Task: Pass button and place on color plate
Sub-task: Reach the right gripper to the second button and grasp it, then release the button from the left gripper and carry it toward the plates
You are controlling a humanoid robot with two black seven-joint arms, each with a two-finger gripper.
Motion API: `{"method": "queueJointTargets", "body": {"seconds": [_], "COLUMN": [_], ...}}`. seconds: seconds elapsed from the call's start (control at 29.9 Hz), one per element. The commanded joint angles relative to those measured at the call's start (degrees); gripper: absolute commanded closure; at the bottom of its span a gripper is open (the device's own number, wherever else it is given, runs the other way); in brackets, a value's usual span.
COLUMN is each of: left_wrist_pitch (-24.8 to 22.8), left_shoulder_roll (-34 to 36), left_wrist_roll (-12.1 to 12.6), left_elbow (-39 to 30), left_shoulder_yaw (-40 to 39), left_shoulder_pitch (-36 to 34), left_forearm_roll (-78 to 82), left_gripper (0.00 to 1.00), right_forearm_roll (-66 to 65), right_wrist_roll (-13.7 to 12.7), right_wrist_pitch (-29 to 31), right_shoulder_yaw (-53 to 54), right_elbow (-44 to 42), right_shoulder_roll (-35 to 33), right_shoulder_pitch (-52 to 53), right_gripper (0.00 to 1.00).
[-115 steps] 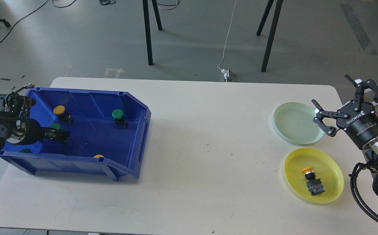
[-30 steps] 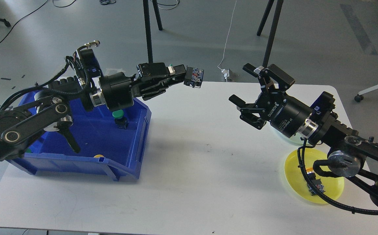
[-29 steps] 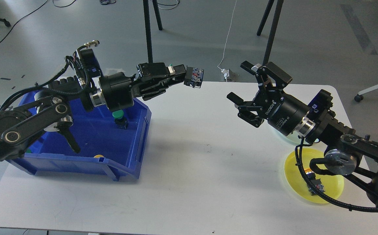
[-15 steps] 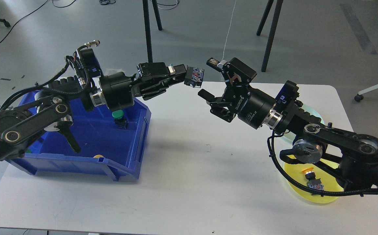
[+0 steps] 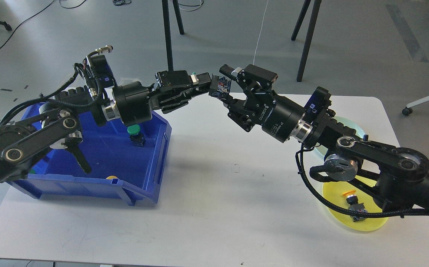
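My left gripper (image 5: 206, 83) is shut on a green-capped button (image 5: 220, 86) and holds it in the air above the table's far edge, its black body pointing right. My right gripper (image 5: 227, 87) is open, with one finger above and one below the button's body; I cannot tell if they touch it. The yellow plate (image 5: 373, 221) lies at the front right with a yellow button (image 5: 353, 202) on it. The pale green plate (image 5: 356, 128) lies behind it, mostly hidden by my right arm.
A blue bin (image 5: 151, 167) stands at the left of the white table (image 5: 218, 207). It holds a green button (image 5: 135, 131) and a yellow one (image 5: 112, 177) by its front wall. Black stand legs rise from the floor beyond the table.
My right gripper has moved left from over the plates to the held button, and its open fingers now straddle it. The left gripper has risen out of the bin with the button.
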Motion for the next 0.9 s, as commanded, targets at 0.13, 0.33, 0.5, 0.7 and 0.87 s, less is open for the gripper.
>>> {"method": "queueJointTargets", "body": {"seconds": [0.13,0.33,0.5,0.7,0.87], "left_wrist_pitch": [0.0,0.0,0.0,0.0,0.0], "left_shoulder_roll": [-0.1,-0.2,-0.2,-0.3,-0.3], "left_wrist_roll": [0.0,0.0,0.0,0.0,0.0], "left_elbow": [0.6,0.7,0.7,0.7,0.7], "left_shoulder_yaw": [0.0,0.0,0.0,-0.1,-0.1], "left_shoulder_pitch": [0.0,0.0,0.0,0.0,0.0], "left_forearm_roll": [0.0,0.0,0.0,-0.9,-1.0], "left_gripper": [0.88,0.88,0.82,0.20,0.13], "right_forearm_roll": [-0.1,-0.1,-0.1,-0.1,0.0], "right_wrist_roll": [0.8,0.9,1.0,1.1,1.1], "right_wrist_pitch": [0.0,0.0,0.0,0.2,0.2], "right_shoulder_yaw": [0.0,0.0,0.0,0.0,0.2], "right_elbow": [0.0,0.0,0.0,0.1,0.5], "right_shoulder_roll": [-0.1,-0.4,-0.6,-1.0,-2.9], "right_shoulder_pitch": [-0.1,-0.1,-0.1,-0.2,-1.1], "right_gripper": [0.75,0.84,0.90,0.92,0.94]}}
